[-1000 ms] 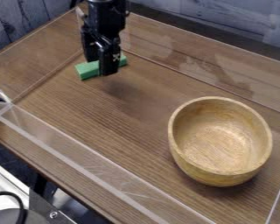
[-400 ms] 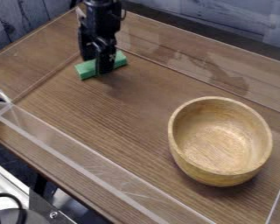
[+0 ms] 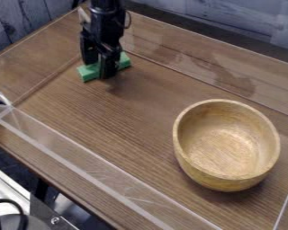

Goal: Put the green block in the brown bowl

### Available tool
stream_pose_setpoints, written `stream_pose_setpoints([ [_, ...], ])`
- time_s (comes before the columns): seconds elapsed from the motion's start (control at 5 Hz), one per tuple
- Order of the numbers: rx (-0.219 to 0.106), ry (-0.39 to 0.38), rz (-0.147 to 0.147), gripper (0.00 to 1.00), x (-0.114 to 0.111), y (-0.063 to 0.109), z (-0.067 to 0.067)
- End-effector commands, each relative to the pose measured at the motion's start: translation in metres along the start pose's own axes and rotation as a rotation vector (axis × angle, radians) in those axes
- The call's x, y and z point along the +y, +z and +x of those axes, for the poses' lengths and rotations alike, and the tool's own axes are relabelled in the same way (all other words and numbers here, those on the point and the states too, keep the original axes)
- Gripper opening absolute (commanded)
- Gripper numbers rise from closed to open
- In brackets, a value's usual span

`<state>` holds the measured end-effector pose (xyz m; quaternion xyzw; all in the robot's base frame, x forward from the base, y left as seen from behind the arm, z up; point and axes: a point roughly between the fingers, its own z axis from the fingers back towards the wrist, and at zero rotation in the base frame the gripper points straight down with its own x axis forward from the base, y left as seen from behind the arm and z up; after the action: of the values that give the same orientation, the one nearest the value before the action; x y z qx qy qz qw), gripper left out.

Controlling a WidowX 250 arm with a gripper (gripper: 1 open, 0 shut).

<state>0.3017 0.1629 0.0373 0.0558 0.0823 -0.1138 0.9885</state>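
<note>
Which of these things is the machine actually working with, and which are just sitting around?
In use:
- green block, in the claw
- brown bowl, empty, where the block should go
- gripper, closed, pointing down around the block

Just there:
- wooden table
- clear barrier along the table's near edge

Wooden table [image 3: 122,117] with green block [image 3: 86,72] and brown bowl [image 3: 227,144], well apart.

Bare tabletop [image 3: 134,126] btwn green block [image 3: 89,72] & brown bowl [image 3: 227,144], clear side wall [image 3: 62,148] along near edge
</note>
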Motion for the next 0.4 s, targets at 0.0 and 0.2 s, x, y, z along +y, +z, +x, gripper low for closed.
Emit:
stream_pose_setpoints([
  [0.0,-0.047,0.028,0.031,1.00,0.0127,0.0113,0.0116],
  [0.2,-0.039,0.049,0.021,1.00,0.0168,0.0046,0.0153],
])
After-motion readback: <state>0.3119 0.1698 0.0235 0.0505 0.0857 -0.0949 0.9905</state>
